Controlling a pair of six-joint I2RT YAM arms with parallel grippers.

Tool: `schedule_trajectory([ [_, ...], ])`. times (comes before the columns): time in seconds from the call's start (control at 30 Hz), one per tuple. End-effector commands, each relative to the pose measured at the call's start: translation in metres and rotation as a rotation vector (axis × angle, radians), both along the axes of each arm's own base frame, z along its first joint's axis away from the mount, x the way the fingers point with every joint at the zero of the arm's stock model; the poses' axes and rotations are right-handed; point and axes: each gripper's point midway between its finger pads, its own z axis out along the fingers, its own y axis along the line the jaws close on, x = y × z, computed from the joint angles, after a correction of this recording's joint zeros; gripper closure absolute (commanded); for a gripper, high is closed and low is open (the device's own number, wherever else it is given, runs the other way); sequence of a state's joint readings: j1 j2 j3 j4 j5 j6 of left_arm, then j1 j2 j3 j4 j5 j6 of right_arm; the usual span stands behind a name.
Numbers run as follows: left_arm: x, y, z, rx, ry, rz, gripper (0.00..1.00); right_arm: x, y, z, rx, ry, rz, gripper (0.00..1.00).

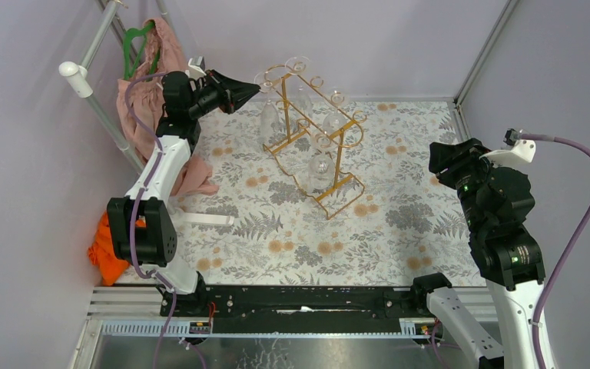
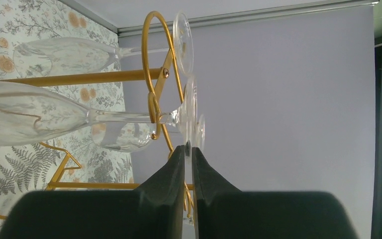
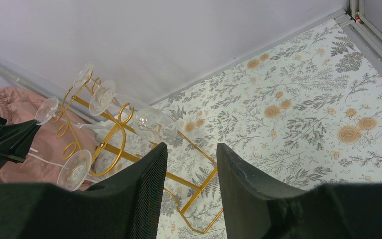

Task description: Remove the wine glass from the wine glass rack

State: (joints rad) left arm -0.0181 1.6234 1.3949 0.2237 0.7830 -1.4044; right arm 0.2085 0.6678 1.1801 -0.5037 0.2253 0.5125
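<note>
The wine glass [image 2: 35, 117] hangs upside down in the wine glass rack [image 2: 79, 77] on the worktop [image 1: 399, 223], its long axis vertical, foot up. The left tool [image 2: 188, 149] is clenched on the foot's rim. The right tool [image 3: 191, 147] is released, well apart.

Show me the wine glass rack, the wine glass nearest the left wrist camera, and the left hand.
wine glass rack [image 2: 79, 77]: left wrist view, gold crossbar.
wine glass [image 2: 30, 117]: left wrist view, its bowl.
left hand [image 2: 188, 148]: left wrist view, between the fingertips.

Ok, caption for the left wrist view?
Left gripper pinches the foot of a wine glass hanging on the gold wine glass rack.
</note>
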Motion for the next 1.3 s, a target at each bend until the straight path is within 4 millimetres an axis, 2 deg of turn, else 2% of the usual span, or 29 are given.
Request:
schedule_trajectory([
  [0.0,-0.005,-0.006,0.005,-0.004,-0.015,-0.051,0.87,0.001,-0.005,0.004,0.003,-0.022,-0.029,0.51],
  [0.33,-0.012,-0.007,0.011,0.002,0.006,-0.066,0.94,0.0,-0.004,0.002,0.02,-0.022,-0.026,0.51],
  [0.4,-0.013,-0.008,0.012,-0.002,0.012,-0.073,1.0,0.0,-0.003,0.003,0.022,-0.024,-0.021,0.51],
  [0.7,-0.016,-0.008,0.028,-0.007,0.019,-0.077,1.0,0.0,0.001,0.002,0.038,-0.023,-0.002,0.52],
  [0.87,-0.017,-0.008,0.028,0.004,0.038,-0.08,1.0,0.0,0.002,0.003,0.041,-0.025,0.002,0.53],
  [1.1,-0.015,-0.007,0.018,0.021,0.054,-0.065,1.0,0.001,0.002,0.0,0.038,-0.018,0.004,0.53],
  [1.27,-0.017,-0.005,0.03,0.019,0.021,-0.049,1.0,0.001,0.003,-0.004,0.04,-0.011,0.008,0.53],
])
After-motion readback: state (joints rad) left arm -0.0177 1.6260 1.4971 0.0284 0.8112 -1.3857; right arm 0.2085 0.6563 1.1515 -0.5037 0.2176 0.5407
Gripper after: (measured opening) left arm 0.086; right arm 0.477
